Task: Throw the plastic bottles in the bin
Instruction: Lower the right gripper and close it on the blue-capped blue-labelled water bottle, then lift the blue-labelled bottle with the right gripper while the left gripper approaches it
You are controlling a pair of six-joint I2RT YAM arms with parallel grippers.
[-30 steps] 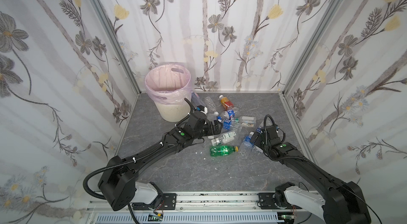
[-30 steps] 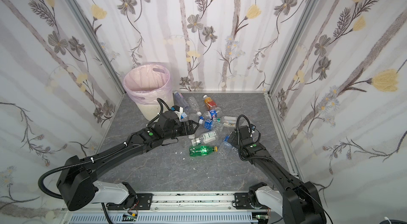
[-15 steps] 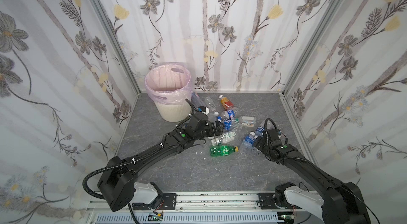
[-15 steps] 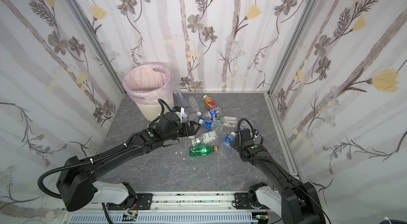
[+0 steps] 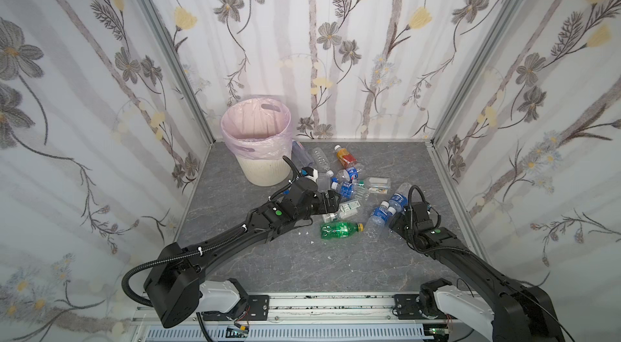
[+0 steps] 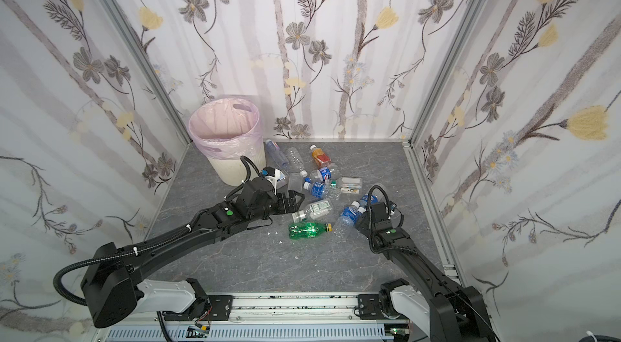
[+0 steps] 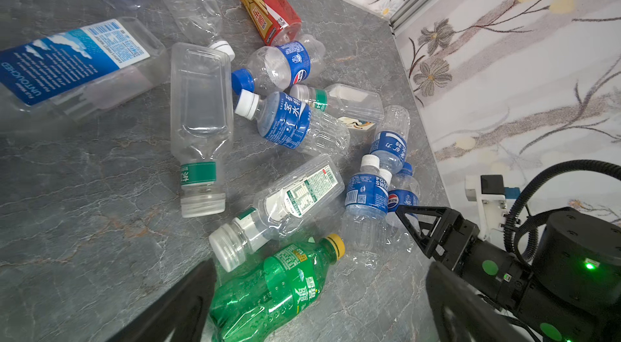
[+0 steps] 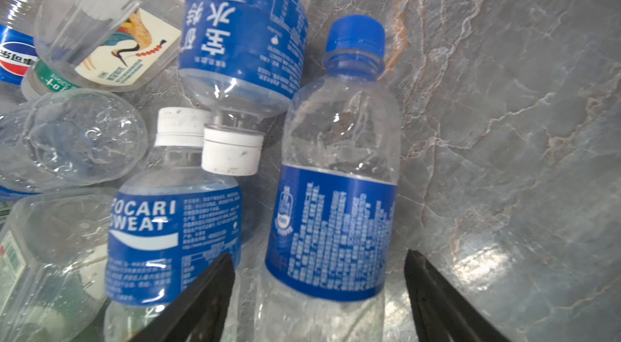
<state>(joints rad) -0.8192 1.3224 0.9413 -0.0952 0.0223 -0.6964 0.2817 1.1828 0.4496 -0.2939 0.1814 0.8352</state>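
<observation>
Grey marbled tabletop carries everything.

Bin: upright, pink liner folded over its rim.

Left arm reaches in towards the bin and ends a little short of its front. Right arm ends well away from the bin.

Plastic bottles: all those seen lie on the tabletop outside the bin. The loose heap starts just beside the bin and spreads away from it.
- Orange-red bottle: near the bin, towards the back wall.
- Green bottle: on its side at the front edge of the heap, farther from the bin.
- Blue-capped bottle: at the end of the heap farthest from the bin, lying alongside a Pocari Sweat bottle.

Left gripper: over the part of the heap nearer the bin, jaws spread wide, nothing gripped.

Right gripper: jaws apart, straddling the blue-capped bottle. A gap shows on each side of the bottle, so it is not clamped.
</observation>
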